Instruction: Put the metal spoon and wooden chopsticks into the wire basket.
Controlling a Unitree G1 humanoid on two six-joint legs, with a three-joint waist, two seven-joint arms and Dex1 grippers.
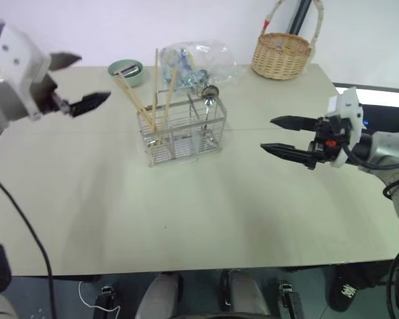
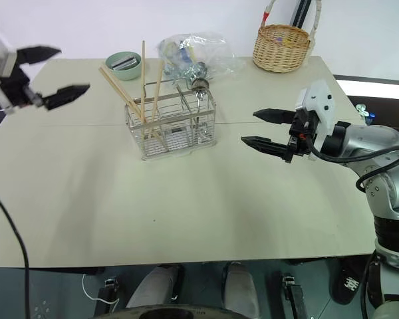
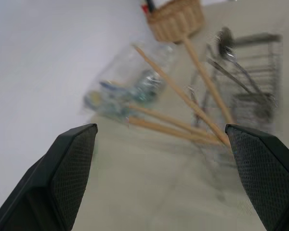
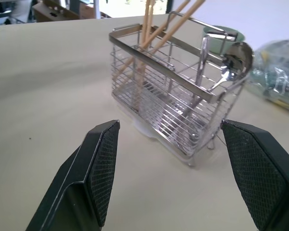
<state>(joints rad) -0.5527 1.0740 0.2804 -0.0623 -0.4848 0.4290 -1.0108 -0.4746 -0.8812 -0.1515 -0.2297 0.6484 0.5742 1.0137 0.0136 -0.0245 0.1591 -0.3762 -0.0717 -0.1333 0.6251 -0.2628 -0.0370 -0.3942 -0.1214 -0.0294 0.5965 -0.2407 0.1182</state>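
**Cutlery in the basket, both arms clear**

From the head views I see the wire basket [image 1: 183, 130] standing on the tabletop [image 1: 186, 212]. The wooden chopsticks [image 1: 161, 93] lean out of its left compartments, fanned apart because only their lower ends are caught by the dividers. The metal spoon [image 1: 209, 100] stands bowl-up in the basket's right end, propped against the rim. My left gripper [image 1: 80, 83] hangs to the left of the basket, well apart, fingers spread wide and empty. My right gripper [image 1: 287, 137] hangs to the basket's right, fingers parted, holding nothing.

In the left wrist view, both fingers [image 3: 70, 163] frame the chopsticks without touching them.

In the right wrist view, the fingers [image 4: 103, 163] stand apart around open air, the basket beyond them. I judge the task essentially done.
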